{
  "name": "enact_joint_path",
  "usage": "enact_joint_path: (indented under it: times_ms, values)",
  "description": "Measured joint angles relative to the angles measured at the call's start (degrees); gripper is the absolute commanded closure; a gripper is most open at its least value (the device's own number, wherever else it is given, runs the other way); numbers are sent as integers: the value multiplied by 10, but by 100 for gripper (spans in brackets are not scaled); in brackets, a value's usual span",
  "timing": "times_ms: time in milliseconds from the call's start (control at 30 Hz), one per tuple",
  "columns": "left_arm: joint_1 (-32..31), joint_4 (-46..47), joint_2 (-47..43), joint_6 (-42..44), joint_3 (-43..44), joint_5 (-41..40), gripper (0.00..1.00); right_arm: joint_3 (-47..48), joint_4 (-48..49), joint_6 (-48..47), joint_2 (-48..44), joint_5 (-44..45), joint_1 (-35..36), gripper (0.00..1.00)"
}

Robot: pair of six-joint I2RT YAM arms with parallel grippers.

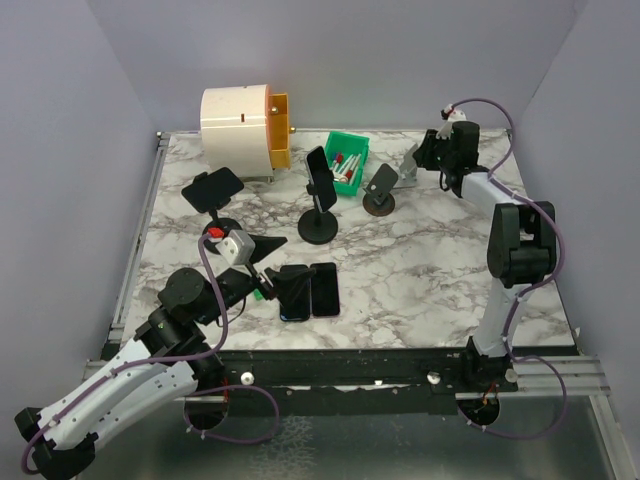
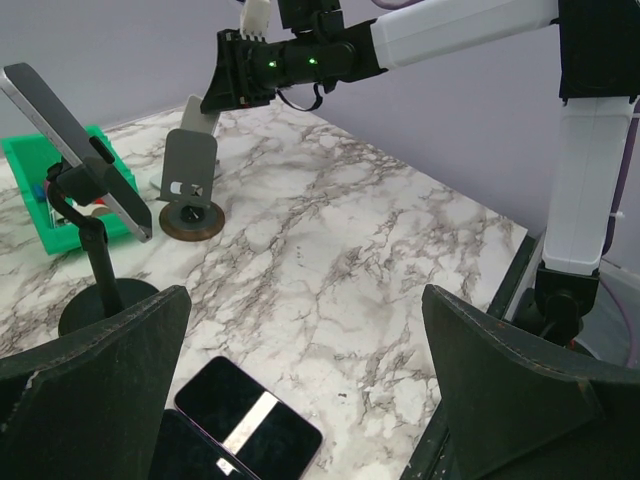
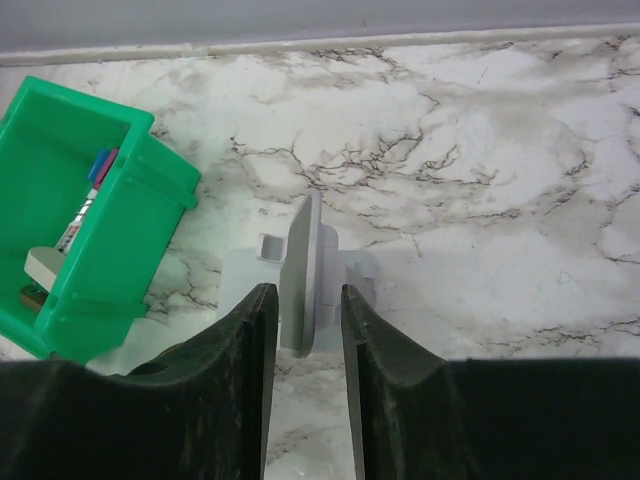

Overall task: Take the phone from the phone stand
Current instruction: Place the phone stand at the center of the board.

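Observation:
A dark phone (image 1: pixel 320 172) leans in a black stand with a round base (image 1: pixel 318 228) at mid-table; it also shows in the left wrist view (image 2: pixel 75 140). A second phone (image 1: pixel 212 185) sits on a black stand at the left. Two phones (image 1: pixel 309 290) lie flat near the front, under my left gripper (image 1: pixel 268 275), which is wide open and empty (image 2: pixel 305 300). My right gripper (image 1: pixel 418 155) is at the far right, its jaws slightly apart on either side of the upright plate of a light grey stand (image 3: pixel 303 265), with no phone between them.
A green bin (image 1: pixel 347 160) with small items stands at the back beside a white and orange box (image 1: pixel 243 125). A grey plate on a round brown base (image 1: pixel 380 190) stands between the bin and the right gripper. Purple walls enclose the table.

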Motion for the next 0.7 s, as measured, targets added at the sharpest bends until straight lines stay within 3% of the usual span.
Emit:
enact_joint_path:
  times_ms: [233, 400, 567, 700]
  values:
    - [0, 0, 0, 0, 0, -1, 1, 0, -3, 6, -1, 26, 0, 36]
    - [0, -2, -3, -3, 0, -21, 1, -7, -11, 32, -31, 76, 0, 32]
    - [8, -3, -21, -30, 0, -135, 1, -71, 43, 87, -165, 103, 0, 24]
    - [11, -5, -18, -62, 1, -223, 1, -67, 102, 137, -266, 92, 7, 25]
